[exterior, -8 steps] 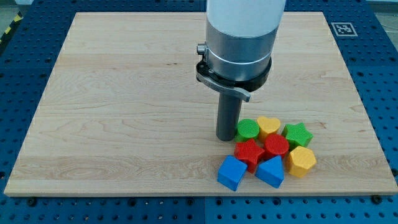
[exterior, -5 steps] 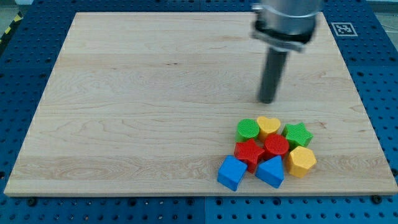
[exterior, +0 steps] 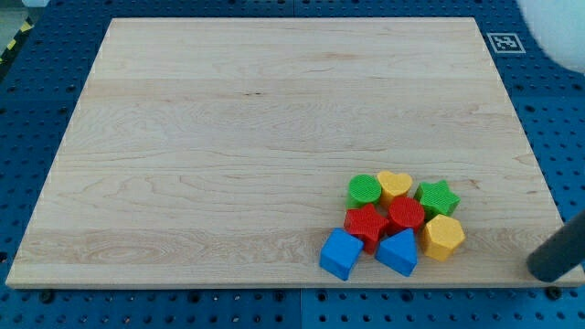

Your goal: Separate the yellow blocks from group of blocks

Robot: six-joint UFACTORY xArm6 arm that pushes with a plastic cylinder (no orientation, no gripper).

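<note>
A tight group of blocks sits at the board's lower right. The yellow heart [exterior: 395, 185] is at the top of the group, between the green cylinder [exterior: 364, 190] and the green star [exterior: 438, 196]. The yellow hexagon [exterior: 443, 237] is at the group's right bottom, below the green star. A red star [exterior: 366, 223] and a red cylinder [exterior: 406, 214] lie in the middle. A blue cube [exterior: 341, 253] and a blue triangle [exterior: 398, 251] lie along the bottom. My tip [exterior: 543, 271] is at the view's far right bottom, well right of the yellow hexagon, touching no block.
The wooden board [exterior: 228, 137] lies on a blue perforated table. A fiducial marker [exterior: 504, 42] sits off the board's top right corner. A blurred part of the arm [exterior: 558, 32] shows at the view's top right.
My tip has swung from left of the green cylinder, up over the board, to the far right bottom. No block has moved.
</note>
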